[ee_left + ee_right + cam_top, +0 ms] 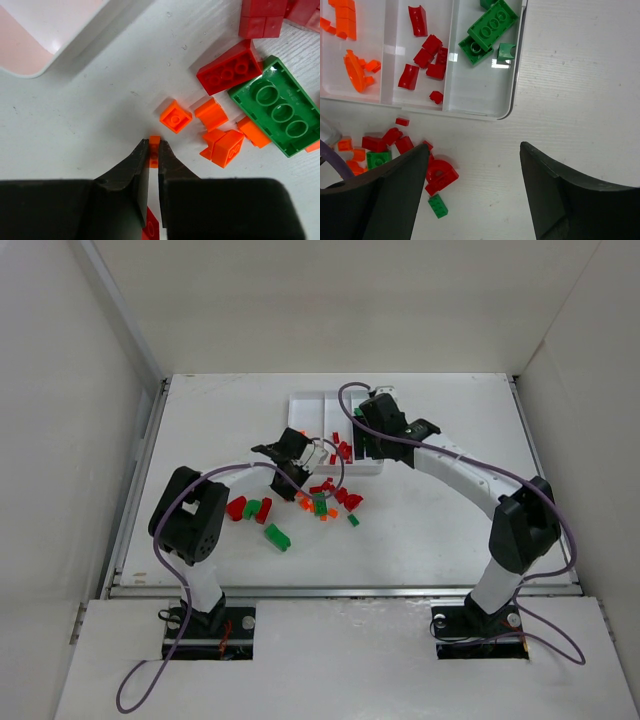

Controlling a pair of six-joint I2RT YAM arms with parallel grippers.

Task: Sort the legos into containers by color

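Observation:
My left gripper (154, 143) is shut on a tiny orange lego (154, 141) that stands on the table, pinched between the fingertips. Just past it lie more orange legos (175, 116), a red sloped brick (230, 67) and a large green brick (280, 112). From above, the left gripper (291, 476) sits at the left edge of the loose pile (326, 498). The white tray (512, 100) holds orange legos (355, 75) in its left compartment, red ones (425, 57) in the middle and green ones (490, 27) on the right. My right gripper (475, 150) is open and holds nothing, hovering by the tray's corner.
Red arch pieces (238, 508) and a green brick (277, 537) lie apart, left of the pile. A red arch (440, 175) and a small green brick (438, 206) lie by the right gripper's left finger. The tray corner (50, 45) is just beyond the left gripper. White walls enclose the table.

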